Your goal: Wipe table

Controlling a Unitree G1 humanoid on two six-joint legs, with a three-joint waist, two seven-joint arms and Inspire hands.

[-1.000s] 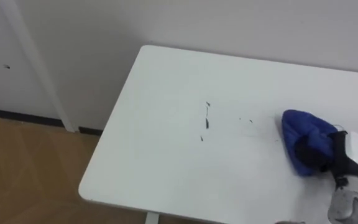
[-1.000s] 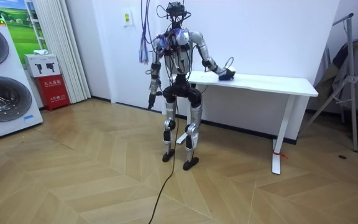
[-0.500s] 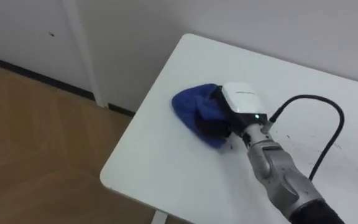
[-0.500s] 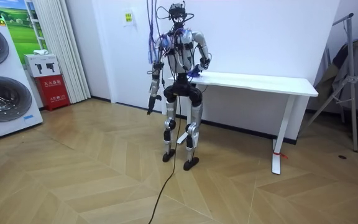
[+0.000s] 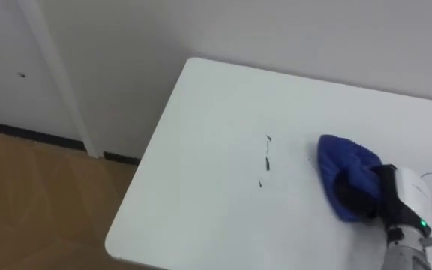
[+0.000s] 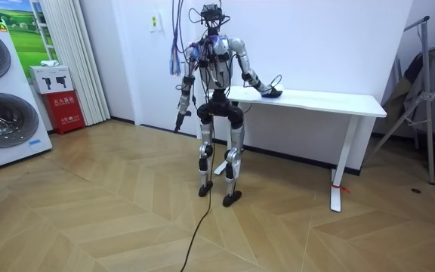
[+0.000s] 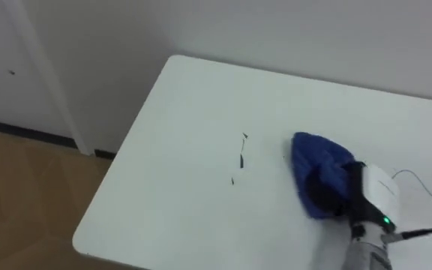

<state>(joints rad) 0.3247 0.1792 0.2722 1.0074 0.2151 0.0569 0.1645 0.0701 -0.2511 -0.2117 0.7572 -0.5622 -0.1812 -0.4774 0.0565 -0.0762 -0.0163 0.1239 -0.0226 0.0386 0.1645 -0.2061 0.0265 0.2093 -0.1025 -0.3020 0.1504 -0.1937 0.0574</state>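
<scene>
A white table (image 5: 201, 187) carries a few short dark marks (image 5: 265, 154) near its middle. Just right of the marks lies a bunched blue cloth (image 5: 347, 161), flat on the tabletop. My right hand (image 5: 405, 199) comes in from the lower right, with its dark fingers curled into the cloth's near side. In the room view I stand at the table's (image 6: 323, 100) end with my right hand (image 6: 269, 92) stretched out over the top. My left hand (image 6: 178, 121) hangs by my side, away from the table.
The table's left edge and near corner (image 5: 118, 240) drop to wooden floor. A white wall and an upright white strip (image 5: 58, 82) stand behind. In the room view, washing machines (image 6: 2, 98) and a red box (image 6: 66, 109) stand on the left and a metal rack (image 6: 425, 91) on the right.
My right hand swept the cloth left towards the table's end, then back right past the marks. The view swung with it. The marks still show.
</scene>
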